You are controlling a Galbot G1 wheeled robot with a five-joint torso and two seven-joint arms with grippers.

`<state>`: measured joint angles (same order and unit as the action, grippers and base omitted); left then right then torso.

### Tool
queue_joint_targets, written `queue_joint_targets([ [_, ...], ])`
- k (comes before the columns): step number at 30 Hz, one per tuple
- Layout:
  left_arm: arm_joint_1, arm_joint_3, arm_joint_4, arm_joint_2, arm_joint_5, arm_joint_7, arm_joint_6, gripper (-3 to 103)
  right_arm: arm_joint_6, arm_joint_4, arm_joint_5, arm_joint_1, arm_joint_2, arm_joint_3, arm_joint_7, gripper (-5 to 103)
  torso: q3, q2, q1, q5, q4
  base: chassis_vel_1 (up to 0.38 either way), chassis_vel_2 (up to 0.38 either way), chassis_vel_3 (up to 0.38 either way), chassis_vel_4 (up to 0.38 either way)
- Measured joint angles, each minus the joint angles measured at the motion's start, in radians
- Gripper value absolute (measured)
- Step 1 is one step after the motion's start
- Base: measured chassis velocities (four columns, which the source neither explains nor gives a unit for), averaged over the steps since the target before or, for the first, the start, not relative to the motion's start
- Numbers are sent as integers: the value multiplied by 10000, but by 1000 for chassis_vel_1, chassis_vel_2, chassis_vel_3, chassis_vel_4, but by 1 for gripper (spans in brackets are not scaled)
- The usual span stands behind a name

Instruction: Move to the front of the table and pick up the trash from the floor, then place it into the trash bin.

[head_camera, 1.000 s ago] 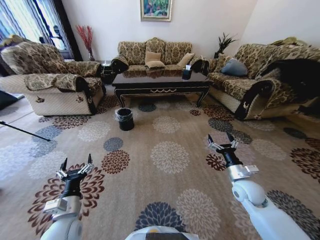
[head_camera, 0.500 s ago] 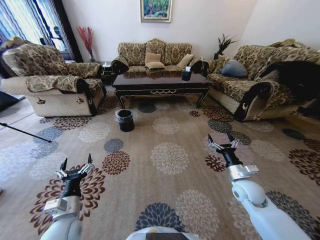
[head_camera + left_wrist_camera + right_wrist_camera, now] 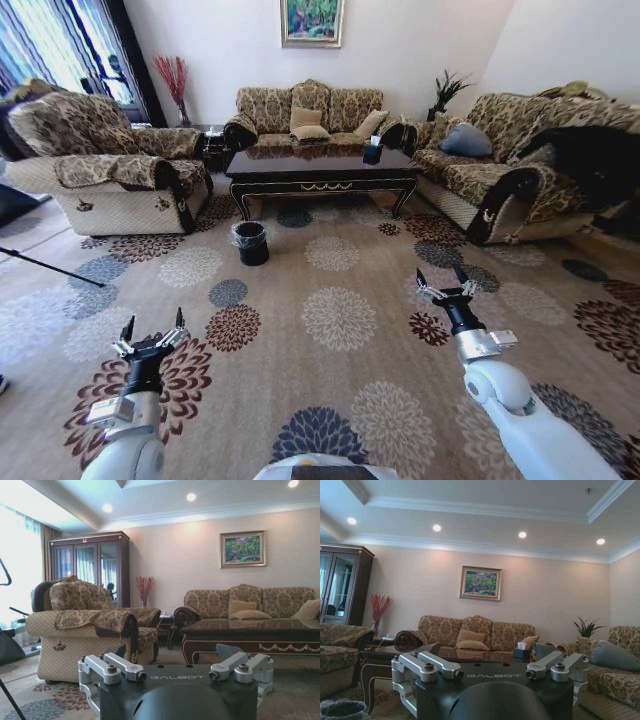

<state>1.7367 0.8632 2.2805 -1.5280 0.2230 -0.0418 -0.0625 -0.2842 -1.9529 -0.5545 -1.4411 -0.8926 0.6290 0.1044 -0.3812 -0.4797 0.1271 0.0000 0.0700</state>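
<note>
Carpet floor [image 3: 340, 250] is showing from the head camera, with the trash bin [image 3: 250, 241] standing just before the table [image 3: 322, 170]. Wrist cameras are facing sofas instead. Left gripper [image 3: 153, 332] and right gripper [image 3: 446, 282] are hovering low, fingers spread, empty.

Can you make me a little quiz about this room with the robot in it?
1. True or false: the small round black trash bin stands on the flowered beige carpet floor, in front of the long dark glossy wooden table.
2. The left tool and right tool are: A) open and empty, B) holding trash, C) inside the bin.
3. Fill in: the black tissue box sits on the ____.

Key: 1 true; 2 A; 3 table.
</note>
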Motion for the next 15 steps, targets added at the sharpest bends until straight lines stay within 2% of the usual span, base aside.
queue_joint_targets([
  [15, 0, 0, 0, 0, 0, 0, 0, 100, 0, -1, 0, 0, 0, 0, 0, 100, -405, -638, 236, 0, 0, 0, 0, 0, 0],
])
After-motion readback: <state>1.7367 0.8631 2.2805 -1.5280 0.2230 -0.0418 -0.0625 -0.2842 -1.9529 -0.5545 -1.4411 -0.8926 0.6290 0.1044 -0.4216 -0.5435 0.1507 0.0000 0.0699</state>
